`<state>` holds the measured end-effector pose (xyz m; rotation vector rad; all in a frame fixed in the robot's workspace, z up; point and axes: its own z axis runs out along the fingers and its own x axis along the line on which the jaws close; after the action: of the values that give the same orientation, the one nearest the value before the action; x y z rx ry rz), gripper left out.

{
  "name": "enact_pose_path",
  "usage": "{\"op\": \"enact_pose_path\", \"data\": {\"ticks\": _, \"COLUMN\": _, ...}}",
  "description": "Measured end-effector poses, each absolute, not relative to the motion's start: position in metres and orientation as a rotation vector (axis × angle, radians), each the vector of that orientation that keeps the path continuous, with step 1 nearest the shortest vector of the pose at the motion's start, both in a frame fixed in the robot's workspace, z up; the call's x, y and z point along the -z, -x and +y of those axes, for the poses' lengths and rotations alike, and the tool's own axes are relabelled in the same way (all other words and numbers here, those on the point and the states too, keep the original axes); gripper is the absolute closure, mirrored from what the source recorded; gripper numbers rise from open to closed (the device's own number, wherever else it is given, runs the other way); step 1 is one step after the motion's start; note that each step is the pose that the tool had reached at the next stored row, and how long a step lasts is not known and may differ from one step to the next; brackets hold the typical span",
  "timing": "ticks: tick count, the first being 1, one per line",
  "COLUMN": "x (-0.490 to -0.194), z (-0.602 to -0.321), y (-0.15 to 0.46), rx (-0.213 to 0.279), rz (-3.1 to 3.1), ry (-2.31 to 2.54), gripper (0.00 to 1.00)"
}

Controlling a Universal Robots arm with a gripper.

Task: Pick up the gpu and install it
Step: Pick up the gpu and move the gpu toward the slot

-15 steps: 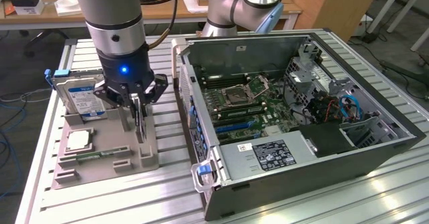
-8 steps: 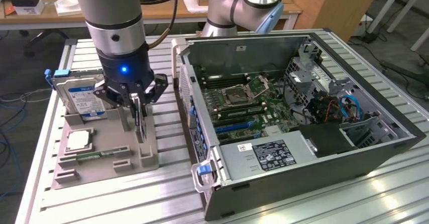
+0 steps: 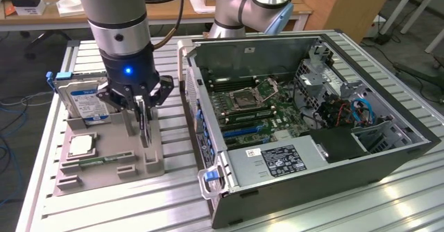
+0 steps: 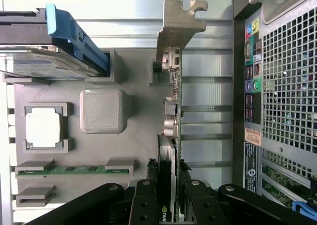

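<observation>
gpu (image 4: 175, 111) stands on edge at the case-side rim of the grey holder tray (image 4: 138, 145), with its silvery bracket (image 4: 179, 27) at the end nearer the hard drive. My gripper (image 4: 171, 197) is pinching it: both fingers (image 4: 147, 205) are pressed flat on the card's two faces, at the end away from the bracket. Can't tell whether the lower edge is clear of the tray slot. Risks as I read them: the grip sits off-centre on a thin board, so it could pivot in the pads. The bracket sits right by a tray post and could snag it and drag the tray. The PC case (image 3: 388, 154) wall is well clear of the card, so a small sideways drift wouldn't hit it. The wrist view gives the edge-on alignment, the bracket, the CPU chip (image 4: 43, 127) and the hard drive (image 4: 44, 66). The exterior view gives the card's stance over the tray and the open motherboard (image 3: 250, 107).
</observation>
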<state>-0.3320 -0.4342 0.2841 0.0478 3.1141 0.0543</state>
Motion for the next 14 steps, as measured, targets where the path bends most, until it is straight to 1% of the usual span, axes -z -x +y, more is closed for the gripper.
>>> {"op": "enact_pose_path", "data": {"ticks": 4, "x": -0.2847, "z": -0.4342, "y": 0.332, "rx": -0.054, "rz": 3.114, "ry": -0.048, "gripper": 0.74}}
{"op": "enact_pose_path", "data": {"ticks": 6, "x": -0.2917, "z": -0.4342, "y": 0.332, "rx": -0.054, "rz": 3.114, "ry": -0.048, "gripper": 0.74}}
{"op": "enact_pose_path", "data": {"ticks": 14, "x": -0.2933, "z": -0.4342, "y": 0.332, "rx": -0.054, "rz": 3.114, "ry": -0.048, "gripper": 0.74}}
